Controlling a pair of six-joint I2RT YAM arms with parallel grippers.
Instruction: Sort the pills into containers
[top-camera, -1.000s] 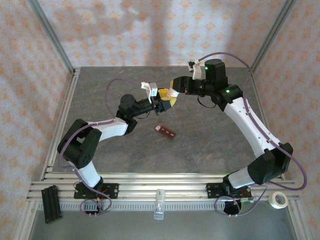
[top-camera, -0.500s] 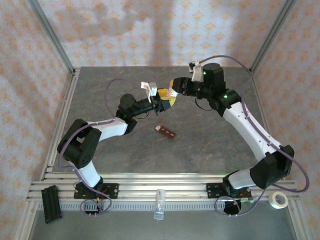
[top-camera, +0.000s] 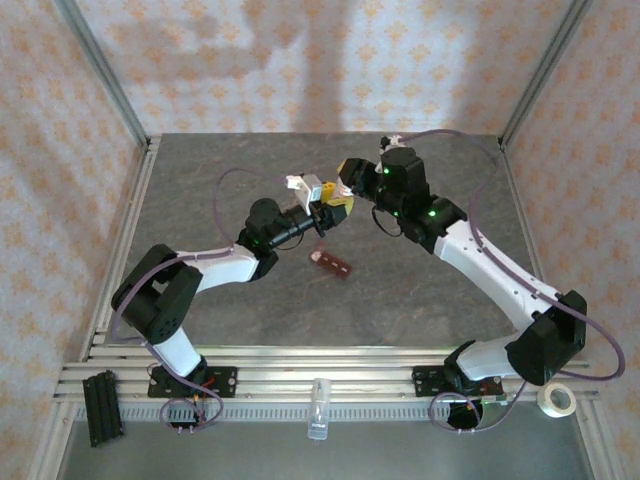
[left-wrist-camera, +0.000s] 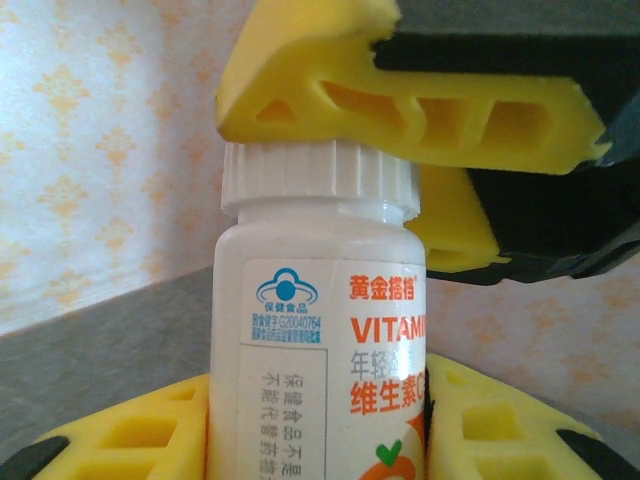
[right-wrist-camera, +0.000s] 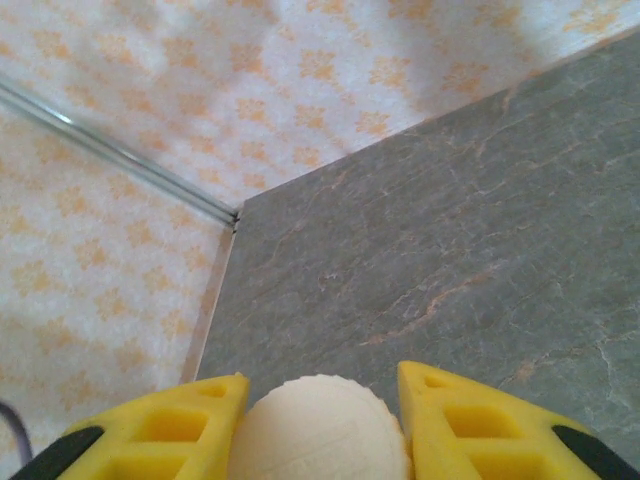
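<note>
Where the containers (top-camera: 332, 264) lie, close to the middle of the table (top-camera: 420, 300) and a little toward its near edge, nothing touches them. They form a short, dark reddish-brown strip of joined compartments, set at a slant to the table's edges. The top view shows them too small to tell what is inside or whether the lids are up.

Just beyond them toward the far edge, both arms meet above the table, and their grippers hang over the ground between the strip and the far wall. The left gripper (left-wrist-camera: 320, 450) has its yellow fingers (left-wrist-camera: 140, 440) pressed against the sides of a white pill bottle (left-wrist-camera: 320, 330), holding it upright by the lower body. The right gripper (right-wrist-camera: 320, 430) has its jaws clamped on the bottle's ribbed white cap (left-wrist-camera: 318, 180), one finger (right-wrist-camera: 160, 430) tight on each side.

The bottle carries a label with orange lettering, "VITAMI" among it, and a blue emblem above small print.

Well apart from all this, on the rails at the near edge, a clear tube (top-camera: 317, 408) rests about midway. A black block (top-camera: 103, 405) sits by the near left corner and a roll of tape (top-camera: 556, 399) by the near right corner.
</note>
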